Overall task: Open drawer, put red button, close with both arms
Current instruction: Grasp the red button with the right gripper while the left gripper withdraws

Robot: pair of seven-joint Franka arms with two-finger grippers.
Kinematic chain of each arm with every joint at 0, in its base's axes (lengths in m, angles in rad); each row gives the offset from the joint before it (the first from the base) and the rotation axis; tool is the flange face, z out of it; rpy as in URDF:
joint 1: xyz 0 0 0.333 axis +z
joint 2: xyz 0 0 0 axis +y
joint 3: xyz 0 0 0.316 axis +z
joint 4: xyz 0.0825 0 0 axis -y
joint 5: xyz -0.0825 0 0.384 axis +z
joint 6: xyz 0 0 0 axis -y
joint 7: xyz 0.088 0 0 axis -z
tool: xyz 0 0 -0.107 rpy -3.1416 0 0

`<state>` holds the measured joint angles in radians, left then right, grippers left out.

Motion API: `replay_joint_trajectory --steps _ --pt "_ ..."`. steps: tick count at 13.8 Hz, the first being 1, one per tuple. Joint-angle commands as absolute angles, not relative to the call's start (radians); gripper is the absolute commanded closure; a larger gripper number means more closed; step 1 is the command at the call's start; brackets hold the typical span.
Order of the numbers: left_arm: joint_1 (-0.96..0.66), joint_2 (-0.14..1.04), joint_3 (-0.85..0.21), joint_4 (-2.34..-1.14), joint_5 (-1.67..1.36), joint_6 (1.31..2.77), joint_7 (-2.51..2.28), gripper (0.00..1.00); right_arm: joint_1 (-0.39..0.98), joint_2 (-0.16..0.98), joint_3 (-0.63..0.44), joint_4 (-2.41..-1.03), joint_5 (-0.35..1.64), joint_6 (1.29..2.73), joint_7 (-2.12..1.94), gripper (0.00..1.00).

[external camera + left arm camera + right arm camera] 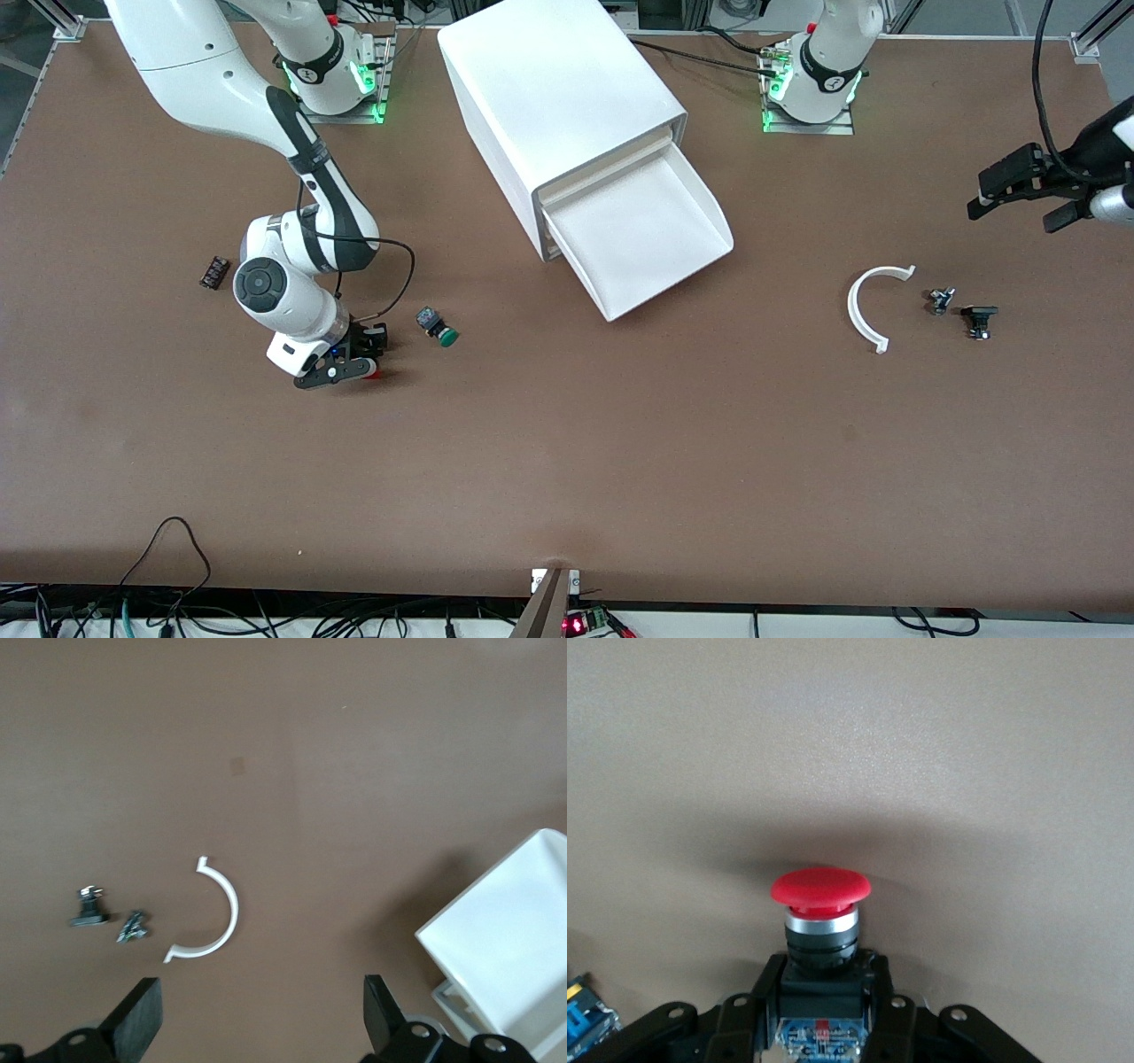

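The right gripper (359,363) sits low at the bench (567,461) toward the right arm's end, its jaws closed on the black body of the red button (820,889); in the right wrist view the round red cap sticks out past the fingers (757,992) over bare brown surface. In the front view only a sliver of red shows at the gripper's tip. Just beside it, toward the middle of the bench, lies a green button (438,326) on its side, and a small black part (213,272) rests nearer the bench's edge at the right arm's end.

The white cabinet (549,97) stands at an angle near the edge where the robots' bases are mounted, with one drawer (647,239) pulled well out and showing a bare white floor.

The left gripper (1019,202) hangs in the air over the left arm's end of the bench, close to that edge, its jaws spread wide apart and holding nothing, as the left wrist view shows. Below it on the bench lie a white curved clip (873,301) and two small dark parts (961,312) just beside each other.
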<state>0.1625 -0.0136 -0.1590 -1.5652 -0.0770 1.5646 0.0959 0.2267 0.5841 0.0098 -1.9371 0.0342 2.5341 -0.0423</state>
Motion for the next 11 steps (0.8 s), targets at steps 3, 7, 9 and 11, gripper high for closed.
replay_joint_trajectory --steps 3,7,9,11 --pt "0.146 0.015 -0.209 -1.534 0.005 1.537 -0.015 0.0 0.219 0.554 0.012 -1.908 0.048 2.523 -0.063 0.67" --pt "0.134 0.015 -0.193 -1.543 0.015 1.542 -0.014 0.0 0.218 0.505 0.012 -1.868 0.046 2.455 -0.063 0.67" --pt "0.034 0.017 -0.106 -1.545 0.021 1.546 -0.015 0.0 0.218 0.489 0.012 -1.814 0.045 2.381 -0.064 0.67" --pt "0.021 0.02 -0.089 -1.539 0.023 1.545 -0.015 0.0 0.216 0.48 0.014 -1.69 0.048 2.228 -0.081 0.67"
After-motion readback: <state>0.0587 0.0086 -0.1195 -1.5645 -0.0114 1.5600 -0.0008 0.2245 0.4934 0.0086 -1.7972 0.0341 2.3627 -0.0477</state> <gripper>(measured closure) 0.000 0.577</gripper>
